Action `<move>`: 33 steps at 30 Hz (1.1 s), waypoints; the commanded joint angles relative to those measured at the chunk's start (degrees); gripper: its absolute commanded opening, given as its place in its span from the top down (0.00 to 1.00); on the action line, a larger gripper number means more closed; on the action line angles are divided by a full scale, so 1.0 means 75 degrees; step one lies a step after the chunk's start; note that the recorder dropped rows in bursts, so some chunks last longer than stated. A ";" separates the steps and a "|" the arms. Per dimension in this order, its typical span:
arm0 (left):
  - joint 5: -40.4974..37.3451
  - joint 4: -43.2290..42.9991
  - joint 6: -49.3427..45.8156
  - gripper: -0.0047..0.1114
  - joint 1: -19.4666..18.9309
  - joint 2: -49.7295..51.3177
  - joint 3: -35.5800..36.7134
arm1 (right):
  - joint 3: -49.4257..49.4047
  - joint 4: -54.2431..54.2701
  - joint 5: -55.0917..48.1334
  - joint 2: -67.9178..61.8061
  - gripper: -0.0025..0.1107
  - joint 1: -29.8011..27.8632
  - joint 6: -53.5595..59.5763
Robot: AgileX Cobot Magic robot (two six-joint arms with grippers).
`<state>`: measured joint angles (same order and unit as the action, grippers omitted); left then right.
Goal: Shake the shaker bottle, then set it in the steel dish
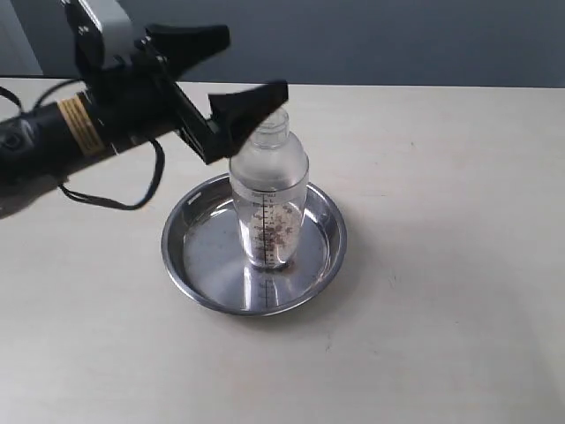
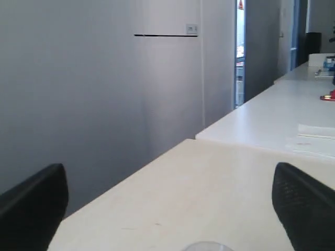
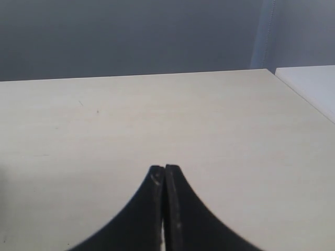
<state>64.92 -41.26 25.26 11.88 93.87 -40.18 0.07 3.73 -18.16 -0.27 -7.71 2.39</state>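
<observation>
The shaker bottle stood upright at the centre of the steel dish, brown bits low inside it. The left gripper hung released at the bottle's 11 o'clock, its 2 fingers spread wide near the cap. The right gripper was clenched on nothing over the table.

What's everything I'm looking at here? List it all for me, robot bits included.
Clear frosted plastic shaker bottle with brown bits inside: one, clear, standing upright in the dish.
Round shiny steel dish: one, silver, on the table.
Pale wooden table: one, beige, under everything.
Thin black cable: one, black, looping left of the dish.
Left tool: one, black, open, up by the bottle's cap, not gripping.
Right tool: one, black, shut, over the table.
</observation>
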 commanded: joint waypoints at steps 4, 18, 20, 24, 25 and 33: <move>-0.4746 -0.0246 0.1689 0.54 -0.0190 -0.3151 -0.0002 | -0.0009 0.0006 0.0091 0.0036 0.99 -0.0027 0.0014; -0.9830 0.0722 0.2955 0.96 -0.0190 -0.9028 0.2326 | -0.0009 0.0006 0.0091 0.0036 0.99 -0.0027 0.0014; -0.9926 0.0722 0.2955 0.96 -0.0190 -0.9333 0.2595 | -0.0009 0.0006 0.0091 0.0036 0.99 -0.0027 0.0014; -1.0204 0.0722 0.2955 0.96 -0.0190 -0.9432 0.2936 | -0.0009 0.0006 0.0091 0.0036 0.99 -0.0027 0.0014; -1.0221 0.0722 0.2955 0.96 -0.0190 -0.9432 0.3012 | -0.0009 0.0006 0.0091 0.0036 0.99 -0.0027 0.0014; -1.1090 0.2173 0.1594 0.96 -0.0203 -0.9938 0.3412 | -0.0009 0.0006 0.0091 0.0036 0.99 -0.0027 0.0014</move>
<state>-14.74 -32.40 44.84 10.62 21.95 -15.71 0.07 3.73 -18.16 -0.27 -7.71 2.39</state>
